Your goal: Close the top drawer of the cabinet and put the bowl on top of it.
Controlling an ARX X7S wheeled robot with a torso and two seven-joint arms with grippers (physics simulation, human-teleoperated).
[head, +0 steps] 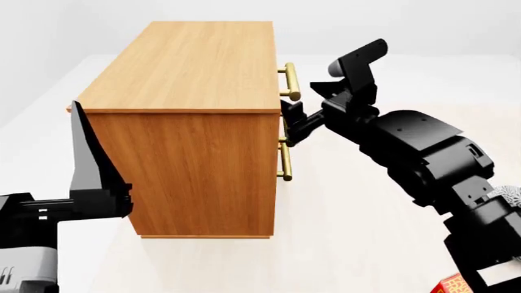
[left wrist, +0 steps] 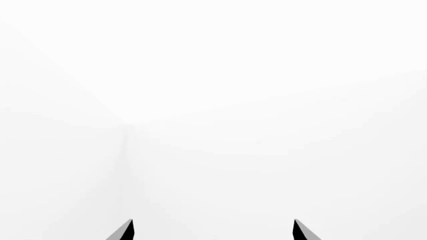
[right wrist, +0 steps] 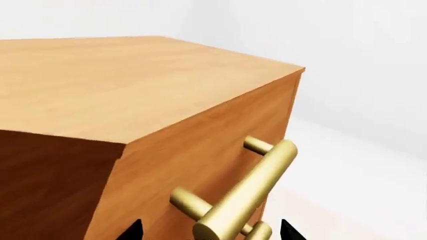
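Observation:
The cabinet (head: 195, 122) fills the middle of the head view, its drawer fronts facing right. The top drawer (right wrist: 200, 160) looks flush with the cabinet's front, and its brass handle (head: 290, 82) sticks out. My right gripper (head: 294, 122) is at the cabinet's front just under that handle. In the right wrist view it (right wrist: 212, 231) is open, its tips wide apart on either side of the handle's (right wrist: 250, 192) near end. My left gripper (head: 85, 159) is beside the cabinet's left corner, pointing up. It (left wrist: 213, 231) is open and holds nothing. A speckled grey patch (head: 509, 195) behind my right arm may be the bowl.
A second brass handle (head: 285, 162) shows lower on the cabinet front. The cabinet top (head: 195, 61) is a flat bare wood surface. A red object (head: 452, 285) peeks in at the bottom right by my right arm. White floor and walls surround the cabinet.

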